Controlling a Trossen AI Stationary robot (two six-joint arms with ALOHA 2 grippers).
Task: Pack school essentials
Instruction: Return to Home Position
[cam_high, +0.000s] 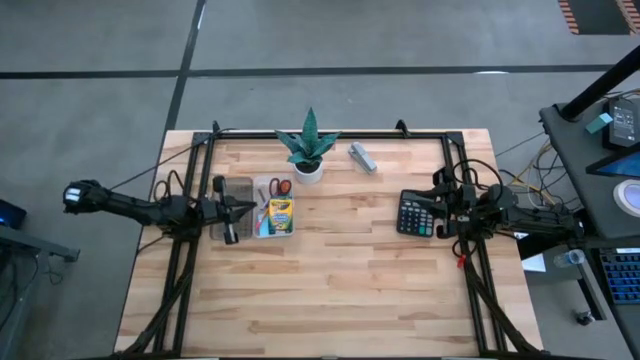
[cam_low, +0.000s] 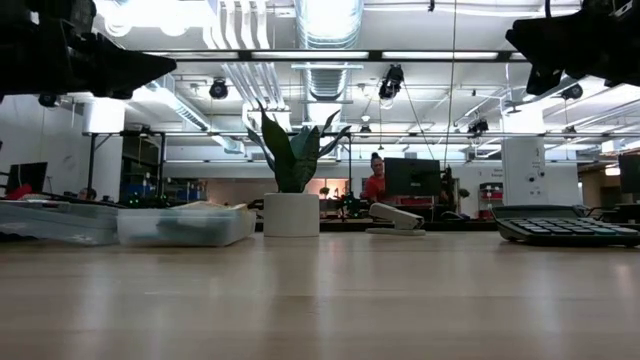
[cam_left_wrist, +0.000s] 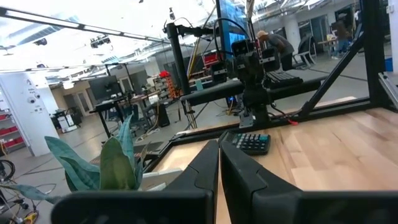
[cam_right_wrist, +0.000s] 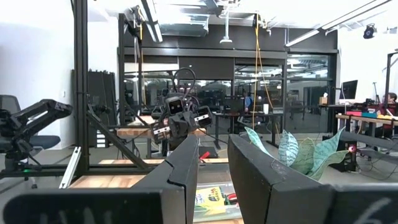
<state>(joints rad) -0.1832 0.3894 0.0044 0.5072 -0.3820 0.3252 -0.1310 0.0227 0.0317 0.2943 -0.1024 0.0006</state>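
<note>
Seen from above, with the far edge at 12 o'clock, the wooden table (cam_high: 330, 290) carries everything in its far half. The left arm (cam_high: 130, 205) reaches in from 9 o'clock. The left gripper (cam_left_wrist: 219, 152) is empty, its fingers pressed together, and it hangs over the near-left part of the clear plastic box (cam_high: 240, 190). The right arm (cam_high: 530, 215) comes in from 3 o'clock. The right gripper (cam_right_wrist: 214, 142) holds nothing, its fingers parted, above the black calculator (cam_high: 415, 214). A potted plant (cam_high: 308, 148) stands at 12 o'clock. The clear box sits at about 10 o'clock. In its right half lies the yellow-green crayon box (cam_high: 280, 216), with the red-handled scissors (cam_high: 280, 187) just beyond it. A grey stapler (cam_high: 362, 157) lies at 1 o'clock.
</note>
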